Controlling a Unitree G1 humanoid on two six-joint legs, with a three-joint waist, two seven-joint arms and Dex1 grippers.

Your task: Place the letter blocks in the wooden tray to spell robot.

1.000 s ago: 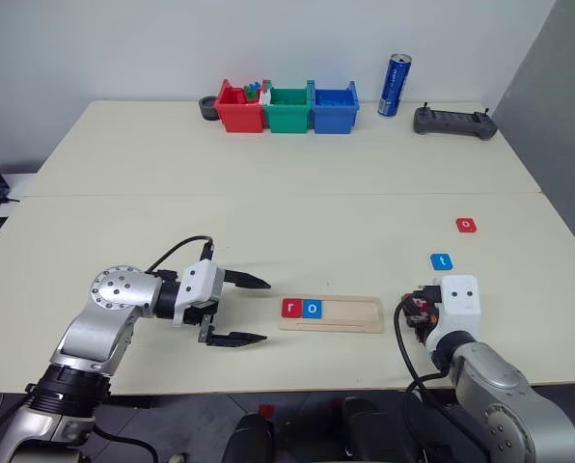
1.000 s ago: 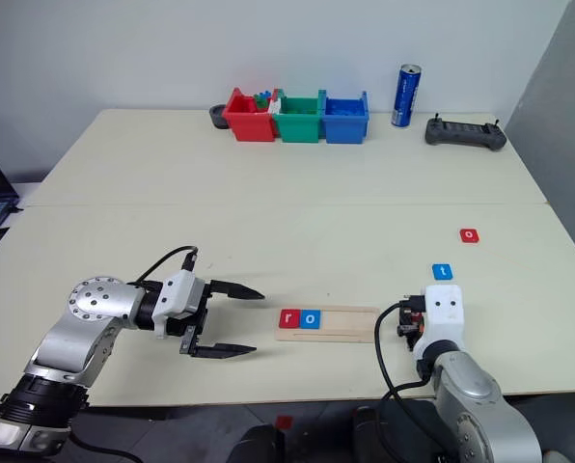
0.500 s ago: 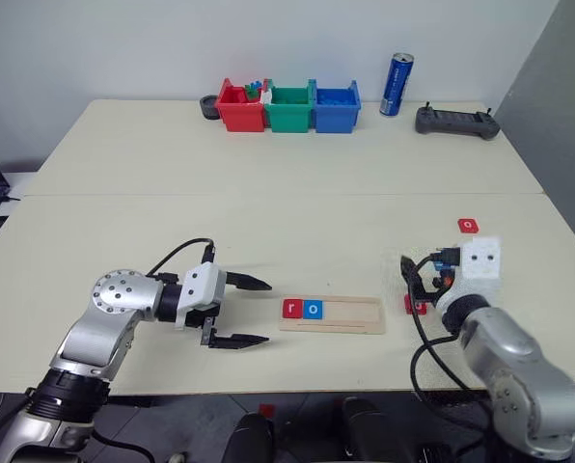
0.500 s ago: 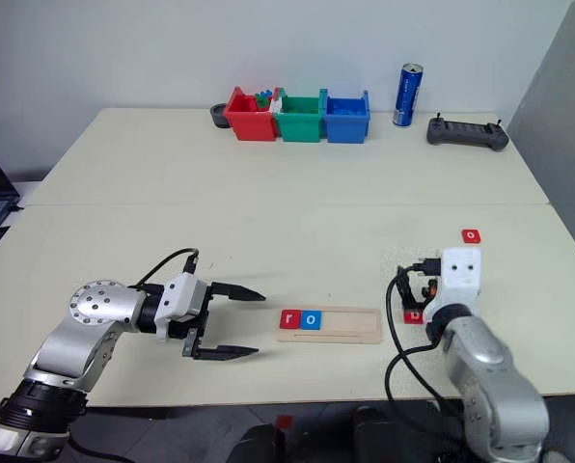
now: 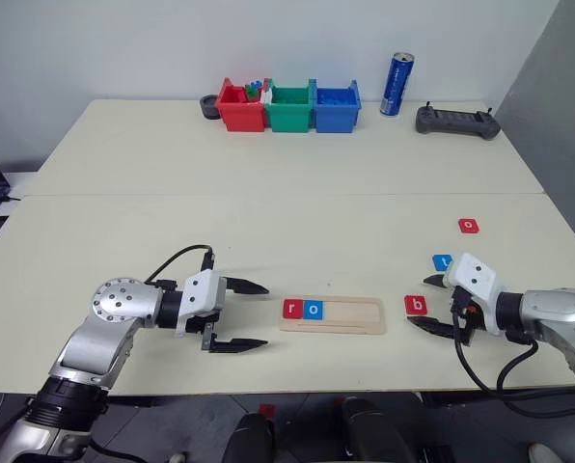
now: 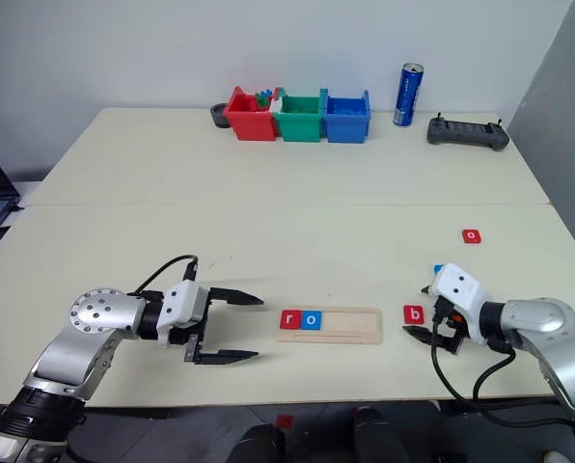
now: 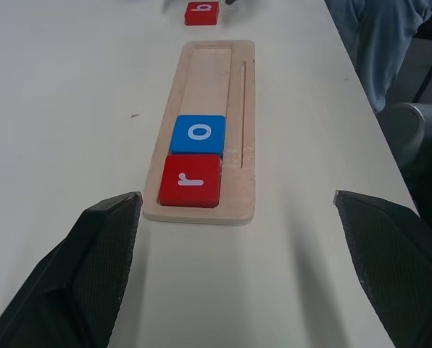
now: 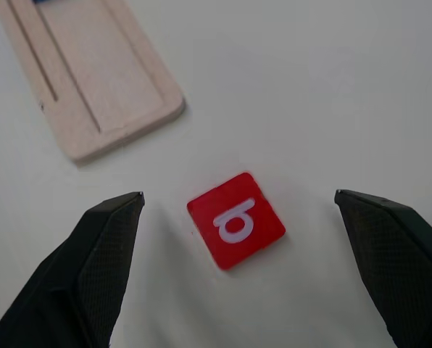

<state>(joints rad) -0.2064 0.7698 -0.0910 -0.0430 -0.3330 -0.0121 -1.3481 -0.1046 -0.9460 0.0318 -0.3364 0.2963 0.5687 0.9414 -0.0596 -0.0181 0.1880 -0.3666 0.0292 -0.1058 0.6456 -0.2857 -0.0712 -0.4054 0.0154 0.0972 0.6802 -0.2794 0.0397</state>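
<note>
Black fingers of the right end effector [image 5: 430, 304] are spread wide around the red b block [image 5: 416, 305], untouched on the cream worktop [image 5: 268, 183]. The left end effector [image 5: 253, 315] is likewise spread, level, beside the wooden tray [image 5: 331, 314], where red r [image 5: 292, 309] and blue o [image 5: 313, 309] sit.

We see a table [image 5: 268, 212] with a tray [image 5: 332, 314], red b [image 5: 416, 305] by our right gripper [image 5: 432, 305], bins [image 5: 287, 106], a can [image 5: 396, 85].
</note>
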